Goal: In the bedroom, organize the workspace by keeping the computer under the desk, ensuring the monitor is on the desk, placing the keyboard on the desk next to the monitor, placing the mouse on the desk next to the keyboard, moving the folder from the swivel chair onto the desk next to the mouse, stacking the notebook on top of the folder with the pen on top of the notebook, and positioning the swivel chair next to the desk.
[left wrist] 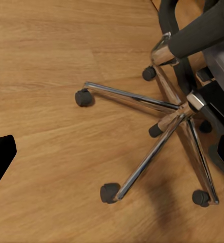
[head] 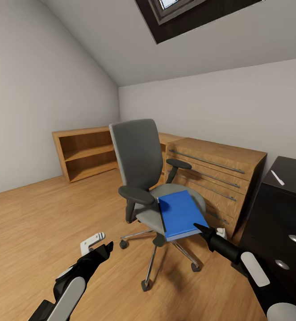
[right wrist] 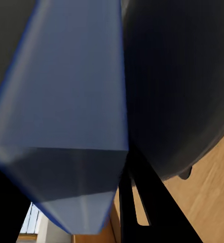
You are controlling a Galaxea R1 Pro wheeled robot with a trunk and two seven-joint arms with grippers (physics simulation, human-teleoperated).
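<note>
Two arms of mine reach out low in the head view. My right pincer (head: 200, 228) has its dark tip against the near edge of the folder (head: 181, 213), at the corner that sticks out past the front rim of the seat. From the right wrist the folder (right wrist: 71, 101) sits very close, its blue face and one end running off between dark shapes at the sides. I cannot tell from these views whether the fingers are closed on the folder or only resting at its edge.

The folder lies flat on the seat of the swivel chair (head: 139, 160), covering the front right part of the cushion, its dark spine edge toward the seat's middle. The chair stands on the wood floor (head: 40, 223), just in front of a light-wood drawer cabinet (head: 214, 174) against the wall. The desk (head: 290, 178), glossy black with its drawer unit, stands beside that cabinet; a thin pale pen (head: 277, 177) lies on its top near the front edge.

My left pincer (head: 104, 248) hangs low above the floor, well apart from the chair, and I cannot tell how wide it is set. From the left wrist I look down on the chair's chrome base (left wrist: 162, 116) and castors. The small white piece just beyond that pincer is part of my left wrist.
</note>
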